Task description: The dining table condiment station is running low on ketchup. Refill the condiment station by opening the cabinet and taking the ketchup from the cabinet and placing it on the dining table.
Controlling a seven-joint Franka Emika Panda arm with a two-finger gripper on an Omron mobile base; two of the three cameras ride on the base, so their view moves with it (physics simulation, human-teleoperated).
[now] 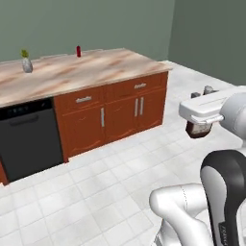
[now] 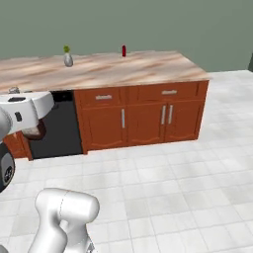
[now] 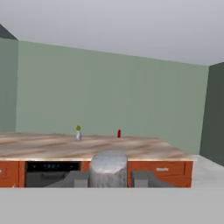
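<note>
From the left base view, the ketchup (image 1: 197,129) is seen tucked under the white hand, clamped in the gripper (image 1: 198,126), held well above the tiled floor. The fetching part is judged done; the placing is what is left. The dining table (image 1: 96,72) stands ahead with its marble top open, and a stretch of floor lies between it and the bottle. 2 small things are set near the far edge: a vase (image 1: 27,64) with a green sprig and a bright red bottle (image 1: 79,51), apart from each other.

From the right base view, the ketchup (image 2: 35,129) is glimpsed as a dark rounded shape beneath the hand, in front of the black dishwasher (image 2: 57,126). The near strip of marble is seen bare, so nothing is judged to block a set-down there.

From the hand view, the bottle's end (image 3: 108,168) is seen pale and grey between the 2 fingertips (image 3: 76,178), which are closed on it. The table top is laid out straight ahead, with vase (image 3: 78,134) and red bottle (image 3: 119,133) far back.
</note>
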